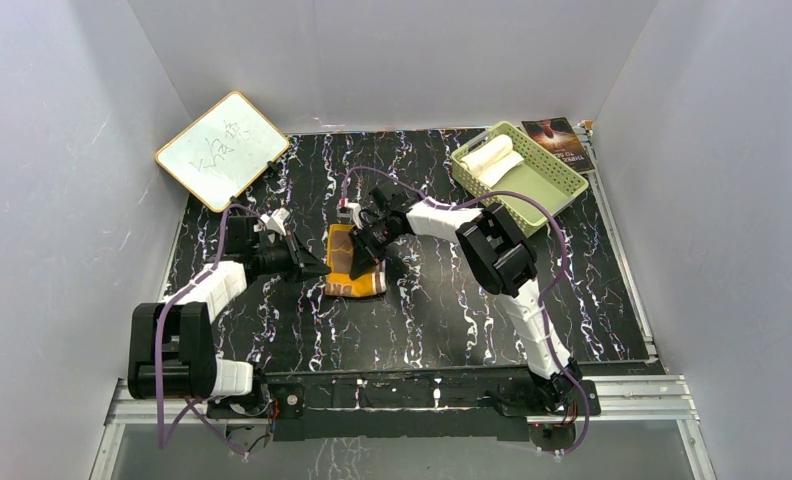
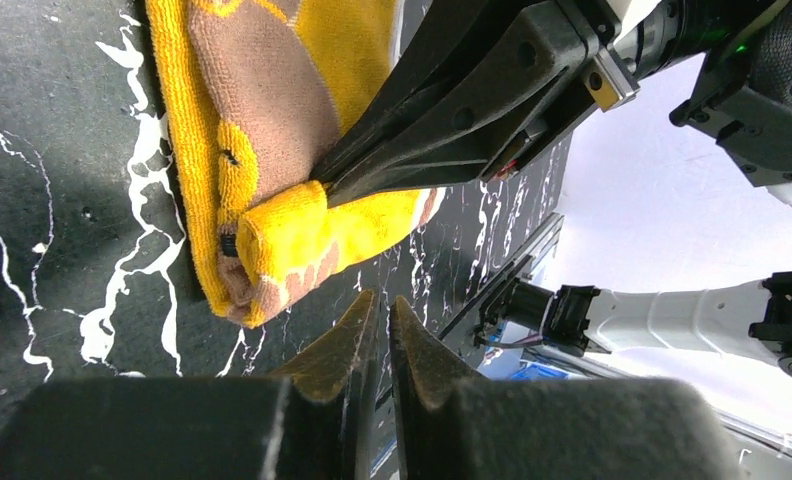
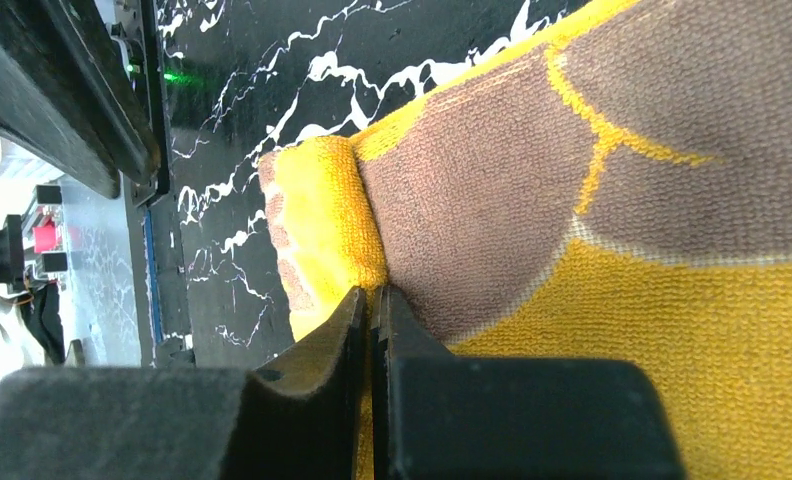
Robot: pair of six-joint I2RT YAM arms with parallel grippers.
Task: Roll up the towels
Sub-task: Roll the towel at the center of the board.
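Mustard towel (image 1: 340, 250), long axis near-to-far

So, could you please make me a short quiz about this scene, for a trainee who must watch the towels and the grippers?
1. True or false: the white towel lies in the basket.
2. Which gripper touches the yellow towel? A left, B right, C both.
3. Fill in: between its fingers, the left gripper holds ____.
Key: 1 true. 2 B: the right gripper, shut, has its tips at the towel's rolled end. 3 nothing.
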